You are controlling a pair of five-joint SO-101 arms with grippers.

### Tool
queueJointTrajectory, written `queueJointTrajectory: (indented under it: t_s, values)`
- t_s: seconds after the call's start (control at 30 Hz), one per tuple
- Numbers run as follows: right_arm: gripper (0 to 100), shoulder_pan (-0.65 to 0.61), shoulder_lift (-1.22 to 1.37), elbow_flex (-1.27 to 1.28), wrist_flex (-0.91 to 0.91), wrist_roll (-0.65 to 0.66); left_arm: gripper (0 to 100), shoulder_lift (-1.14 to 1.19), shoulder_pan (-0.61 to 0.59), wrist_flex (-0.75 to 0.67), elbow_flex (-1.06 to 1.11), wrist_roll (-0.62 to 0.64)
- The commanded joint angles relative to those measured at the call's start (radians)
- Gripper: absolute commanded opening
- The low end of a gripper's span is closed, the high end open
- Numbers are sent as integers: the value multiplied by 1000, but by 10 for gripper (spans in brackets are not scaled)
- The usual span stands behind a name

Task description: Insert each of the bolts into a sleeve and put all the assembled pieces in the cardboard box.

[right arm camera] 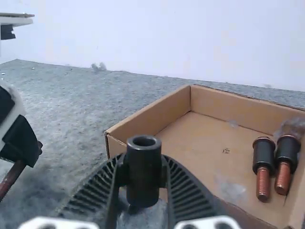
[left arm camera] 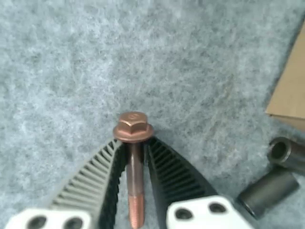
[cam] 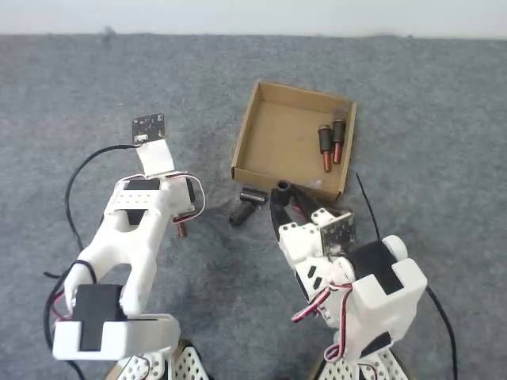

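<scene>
My left gripper (left arm camera: pixel 135 143) is shut on a copper bolt (left arm camera: pixel 134 162), hex head past the fingertips; from above that bolt (cam: pixel 182 229) pokes out below the left arm's gripper (cam: pixel 184 220). My right gripper (right arm camera: pixel 143 174) is shut on an upright black sleeve (right arm camera: pixel 143 167), its open bore facing up; overhead this sleeve (cam: pixel 282 188) sits near the cardboard box (cam: pixel 257 119) front wall. Two assembled pieces (cam: pixel 331 142) lie inside the box at its right side (right arm camera: pixel 274 162). Two loose black sleeves (cam: pixel 248 204) lie on the carpet between the arms (left arm camera: pixel 276 176).
Grey carpet (cam: pixel 412 95) covers the whole table. The cardboard box wall (right arm camera: pixel 143 119) stands just beyond the held sleeve. The left arm (right arm camera: pixel 16 138) with its bolt tip appears well to the left of the right gripper. Cables (cam: pixel 75 190) trail by each arm.
</scene>
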Motion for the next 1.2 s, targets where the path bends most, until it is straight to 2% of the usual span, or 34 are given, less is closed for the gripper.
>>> queueJointTrajectory:
  t_s: [0.0, 0.23, 0.57, 0.77, 1.17]
  values:
    - [7, -35, -15, 41, -62, 15, 11, -41, 0, -57, -13, -9]
    - [7, -42, -16, 46, -61, 15, 11, -41, 3, -230, -90, -8]
    - [7, -48, -8, 41, -53, 17, 11, -52, 190, -313, -191, -8]
    - [7, -48, -8, 40, -53, 17, 12, -247, 296, -313, -194, -8]
    - [7, -50, -10, 40, -61, 17, 12, -565, 433, -313, -41, -6]
